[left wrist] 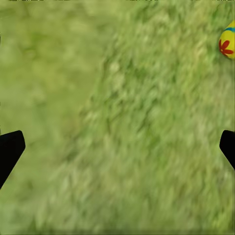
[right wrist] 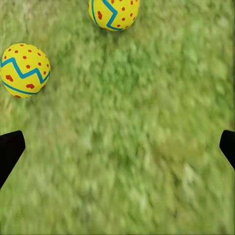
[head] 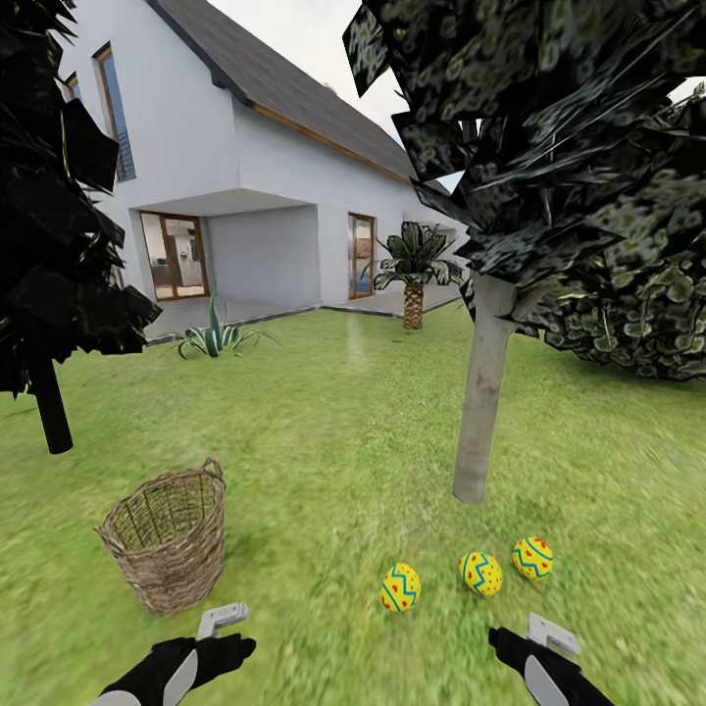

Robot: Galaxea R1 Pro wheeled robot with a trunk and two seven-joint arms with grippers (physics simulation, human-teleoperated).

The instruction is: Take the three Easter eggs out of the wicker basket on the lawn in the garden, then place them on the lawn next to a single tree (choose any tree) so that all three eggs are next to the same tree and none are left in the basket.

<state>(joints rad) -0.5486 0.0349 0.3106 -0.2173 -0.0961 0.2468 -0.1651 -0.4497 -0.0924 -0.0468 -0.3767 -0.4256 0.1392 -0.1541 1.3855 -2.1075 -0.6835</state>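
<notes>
I see three yellow zigzag-painted Easter eggs (head: pixel 400 587) (head: pixel 480 574) (head: pixel 532 558) on the green lawn (head: pixel 324 461) near the pale grey tree trunk (head: pixel 482 392). The tan woven wicker basket (head: pixel 169 537) looks empty, though I can't see its bottom. My left gripper (left wrist: pixel 117 147) and right gripper (right wrist: pixel 117 147) hang spread wide, holding nothing.

egg (left wrist: pixel 228 40) edge-cropped; basket (head: pixel 169 537) interior unclear

A white house (head: pixel 245 147) with a dark pitched roof stands at the back. A small palm (head: pixel 414 270) grows just before its right corner, and a spiky agave plant (head: pixel 216 336) sits below its glazed door (head: pixel 175 255). A black-leaved tree (head: pixel 49 245) rises well left of the house front.
</notes>
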